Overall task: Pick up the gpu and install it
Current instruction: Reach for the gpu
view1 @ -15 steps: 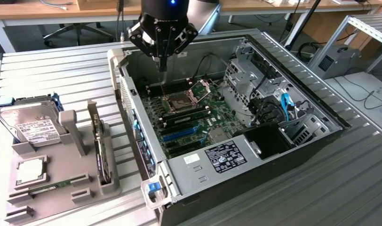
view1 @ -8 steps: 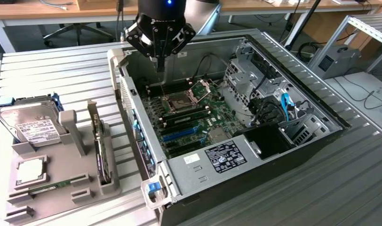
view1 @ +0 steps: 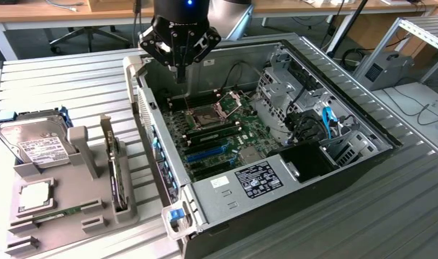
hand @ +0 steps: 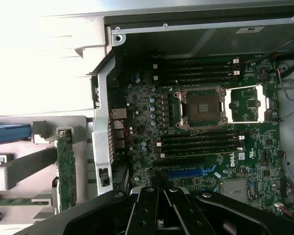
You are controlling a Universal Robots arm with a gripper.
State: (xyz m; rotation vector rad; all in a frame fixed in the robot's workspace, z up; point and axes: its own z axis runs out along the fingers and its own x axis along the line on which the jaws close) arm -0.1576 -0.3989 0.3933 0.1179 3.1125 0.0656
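The gpu [view1: 115,174] is a dark green card standing on edge in a slot of the grey holder [view1: 68,216], to the exterior view's left of the open computer case [view1: 276,162]. In the wrist view the gpu [hand: 66,169] shows as a thin green strip beside the case wall. My gripper [view1: 179,73] hangs over the far corner of the case, above the motherboard [view1: 226,132], well apart from the card. Its fingers are shut together with nothing between them. The wrist view has the gripper [hand: 160,215] over the board near a blue slot [hand: 186,173].
A silver hard drive [view1: 35,143], a processor chip [view1: 33,195] and a narrow memory stick [view1: 53,216] also sit in the holder. Inside the case are the open processor socket [view1: 204,116], drive cages [view1: 287,89], cables [view1: 327,121] and a power supply [view1: 240,186]. The slatted table [view1: 68,86] surrounds it.
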